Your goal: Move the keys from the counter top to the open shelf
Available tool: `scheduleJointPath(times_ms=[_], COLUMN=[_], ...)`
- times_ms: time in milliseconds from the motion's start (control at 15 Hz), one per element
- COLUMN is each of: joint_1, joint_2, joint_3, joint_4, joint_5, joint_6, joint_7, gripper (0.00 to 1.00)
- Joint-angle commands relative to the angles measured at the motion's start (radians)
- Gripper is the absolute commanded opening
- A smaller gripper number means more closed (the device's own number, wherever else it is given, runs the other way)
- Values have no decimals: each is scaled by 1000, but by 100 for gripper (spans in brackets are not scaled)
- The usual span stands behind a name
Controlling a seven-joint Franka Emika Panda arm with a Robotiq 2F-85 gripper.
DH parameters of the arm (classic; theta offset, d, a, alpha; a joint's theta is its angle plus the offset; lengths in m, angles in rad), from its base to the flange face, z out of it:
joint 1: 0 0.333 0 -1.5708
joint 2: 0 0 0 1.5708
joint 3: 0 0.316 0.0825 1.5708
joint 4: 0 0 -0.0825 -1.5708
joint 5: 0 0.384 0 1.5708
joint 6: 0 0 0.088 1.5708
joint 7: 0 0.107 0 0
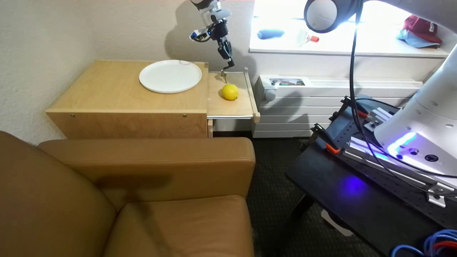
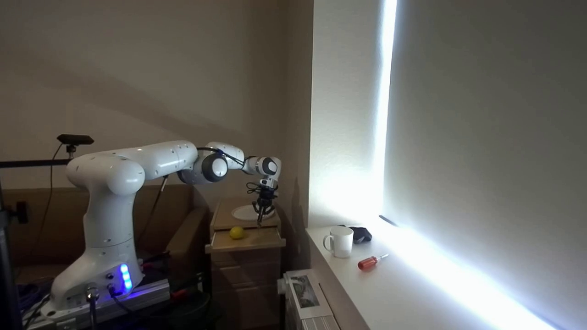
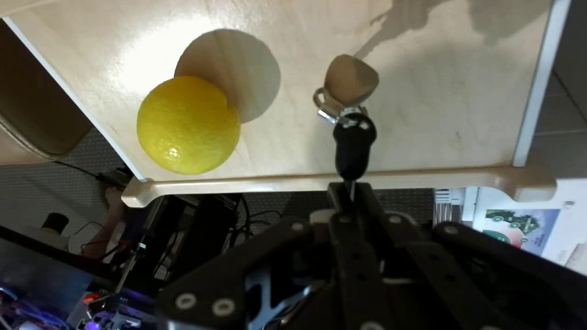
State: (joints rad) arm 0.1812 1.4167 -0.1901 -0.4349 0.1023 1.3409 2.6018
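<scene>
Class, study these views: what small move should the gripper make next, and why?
Probably lower the keys slightly toward the pulled-out shelf: the gripper is closed on them, they hang over its light wood, apart from the lemon, and whether they touch the wood is hard to tell.

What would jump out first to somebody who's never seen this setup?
Probably the bright yellow lemon, sitting on the pulled-out shelf. Next, the big white plate on the tan counter top beside that shelf. In the wrist view, the keys stand out too, held by the gripper over the shelf.
</scene>
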Motion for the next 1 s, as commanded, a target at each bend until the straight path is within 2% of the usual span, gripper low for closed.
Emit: scheduleJointPath(times_ms=[0, 267, 333, 400, 467, 533, 600, 667, 733, 800, 933], joint_1=[-5, 1, -23, -22, 1, -1, -5, -8, -22, -69, -127], joint_2=[-18, -3, 60, 65, 12, 17, 21, 16, 20, 79, 95], joint_3=[-15, -1, 56, 63, 24, 28, 33, 1, 8, 48, 41], joint_4=[-39, -47, 62, 64, -48, -47, -42, -42, -36, 74, 102], joint_5=[31, 13, -29, -36, -4, -2, -9, 16, 0, -51, -82], joint_6=[-15, -48, -113, -136, -96, -105, -106, -100, -99, -143, -108], joint_7=[1, 0, 1, -3, 0, 0, 0, 0, 0, -3, -38], gripper=[2, 2, 2, 2, 2, 32, 33, 39, 45, 53, 68])
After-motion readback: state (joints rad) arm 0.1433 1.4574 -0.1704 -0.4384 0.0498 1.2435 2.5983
